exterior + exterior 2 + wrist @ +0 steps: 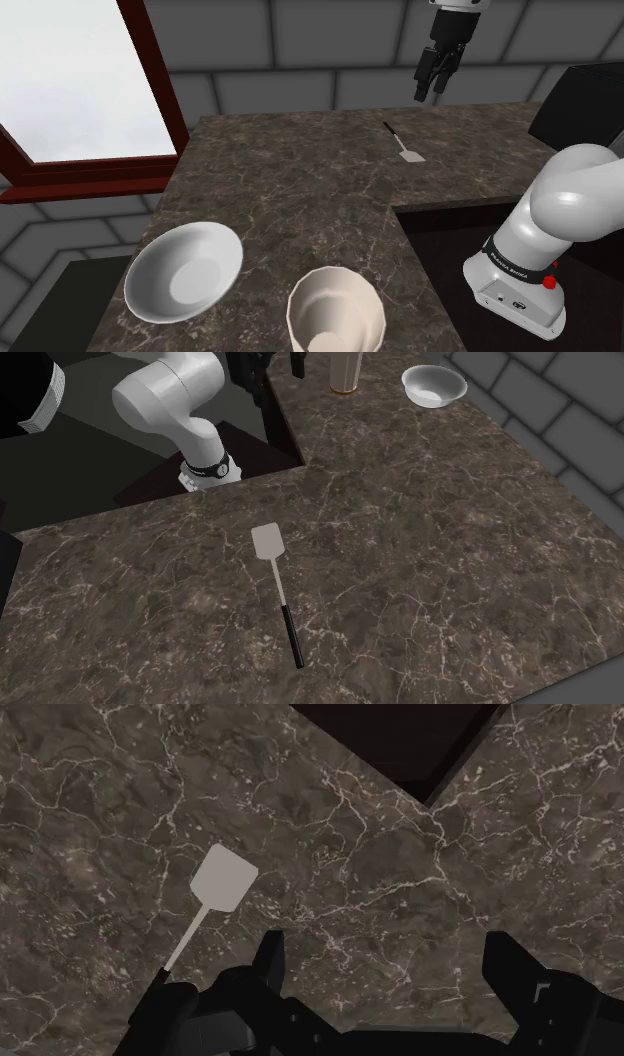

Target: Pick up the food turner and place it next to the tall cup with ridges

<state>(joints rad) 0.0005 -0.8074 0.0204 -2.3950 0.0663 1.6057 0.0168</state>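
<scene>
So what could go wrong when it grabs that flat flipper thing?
The food turner lies flat on the counter, so the open gripper might slip off its thin handle. The ridged cup stands near the counter's edge beside a white bowl, so setting the turner down could bump either.

Grey, black-handled turner (pixel 267 541); dark brown, white-veined countertop (pixel 450 552)

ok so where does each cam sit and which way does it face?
Shoulder view: beside and behind the stand, looking down over the counter; white arm lower right, claw up over the turner; ridged cup and bowl nearest.
Second exterior view: across the counter, facing the arm; turner in front, cup and bowl far.
Wrist view: on the hand, looking down at the counter; fingers apart.
Shared: all three show the turner.
</scene>
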